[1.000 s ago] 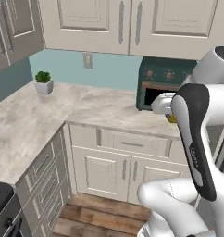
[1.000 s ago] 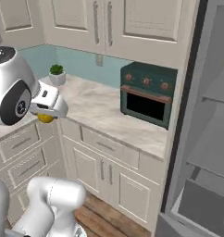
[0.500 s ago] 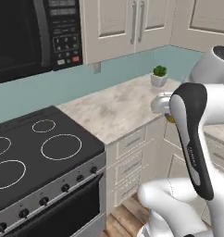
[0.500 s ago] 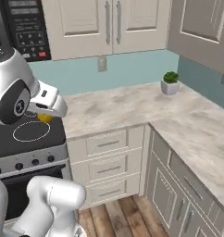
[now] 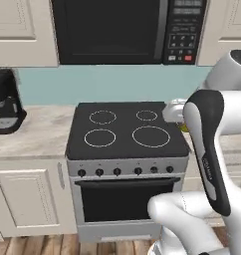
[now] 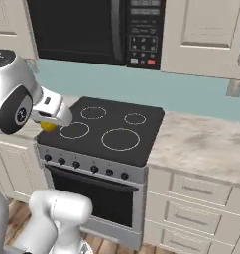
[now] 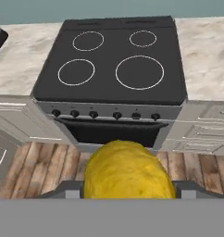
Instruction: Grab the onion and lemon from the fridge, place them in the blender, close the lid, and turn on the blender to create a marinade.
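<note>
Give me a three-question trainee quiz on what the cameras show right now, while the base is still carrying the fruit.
1. True or false: the gripper holds the lemon.
2. Which appliance hangs directly above the stove? A) toaster oven B) microwave C) fridge
3. Fill in: in the left base view, the black coffee machine stands on the counter to the ____ of the stove.

Key: 1 true, the yellow fruit sits at the fingers in the hand view. 2 B. 3 left.
</note>
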Motion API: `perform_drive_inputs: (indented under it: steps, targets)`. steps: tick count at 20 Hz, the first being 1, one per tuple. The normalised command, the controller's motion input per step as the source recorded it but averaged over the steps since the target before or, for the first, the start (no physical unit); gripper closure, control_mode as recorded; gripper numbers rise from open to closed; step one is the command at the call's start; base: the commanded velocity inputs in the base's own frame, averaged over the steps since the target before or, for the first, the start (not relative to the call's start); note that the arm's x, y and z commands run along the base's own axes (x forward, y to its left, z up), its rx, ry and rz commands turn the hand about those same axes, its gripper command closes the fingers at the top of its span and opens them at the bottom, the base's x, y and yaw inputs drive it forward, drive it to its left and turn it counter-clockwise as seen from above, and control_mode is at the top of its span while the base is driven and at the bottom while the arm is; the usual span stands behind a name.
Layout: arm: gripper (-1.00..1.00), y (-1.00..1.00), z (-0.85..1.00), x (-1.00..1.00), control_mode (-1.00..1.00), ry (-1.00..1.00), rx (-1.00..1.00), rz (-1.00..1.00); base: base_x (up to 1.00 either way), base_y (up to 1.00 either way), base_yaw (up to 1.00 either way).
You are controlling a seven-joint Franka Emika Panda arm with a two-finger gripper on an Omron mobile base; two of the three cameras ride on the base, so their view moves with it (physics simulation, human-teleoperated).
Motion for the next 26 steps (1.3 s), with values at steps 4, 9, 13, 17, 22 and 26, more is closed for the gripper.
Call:
perform_drive_inputs:
  steps: [4,9,13,17,22,26]
  targets:
    - [1.0,0.0,0.0,0.0,1.0,0.0,0.0,0.0,0.0,0.14,1.0]
    - [1.0,0.0,0.0,0.0,1.0,0.0,0.0,0.0,0.09,0.07,0.97]
    - [1.0,0.0,0.0,0.0,1.0,0.0,0.0,0.0,0.69,0.01,0.77]
    - [1.0,0.0,0.0,0.0,1.0,0.0,0.0,0.0,0.57,0.0,0.81]
    - [1.0,0.0,0.0,0.0,1.0,0.0,0.0,0.0,0.96,-0.03,0.55]
    - [1.0,0.0,0.0,0.0,1.0,0.0,0.0,0.0,1.0,-0.23,0.37]
